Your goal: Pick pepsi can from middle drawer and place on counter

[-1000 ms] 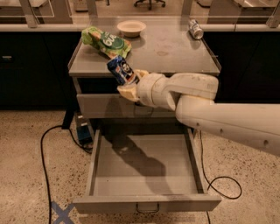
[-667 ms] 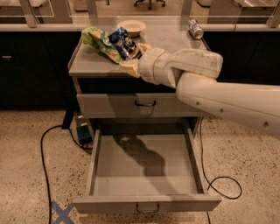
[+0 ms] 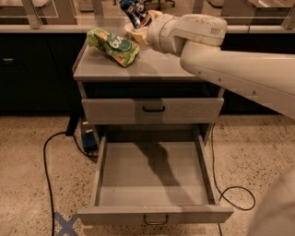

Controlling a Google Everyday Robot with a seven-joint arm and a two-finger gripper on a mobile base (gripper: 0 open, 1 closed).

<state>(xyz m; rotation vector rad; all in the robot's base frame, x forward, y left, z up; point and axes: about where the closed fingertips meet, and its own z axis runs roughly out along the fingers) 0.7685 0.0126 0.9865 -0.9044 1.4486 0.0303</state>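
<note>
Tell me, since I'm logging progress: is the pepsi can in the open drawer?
No, the open drawer lies empty; the gripper holds the pepsi can up over the counter.

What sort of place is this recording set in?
Probably a robot test area in an office kitchen or lab: a drawer cabinet with a counter, a speckled floor with a taped X and loose cables, and dark cabinets behind. The gripper holds a can over the counter's back.
</note>
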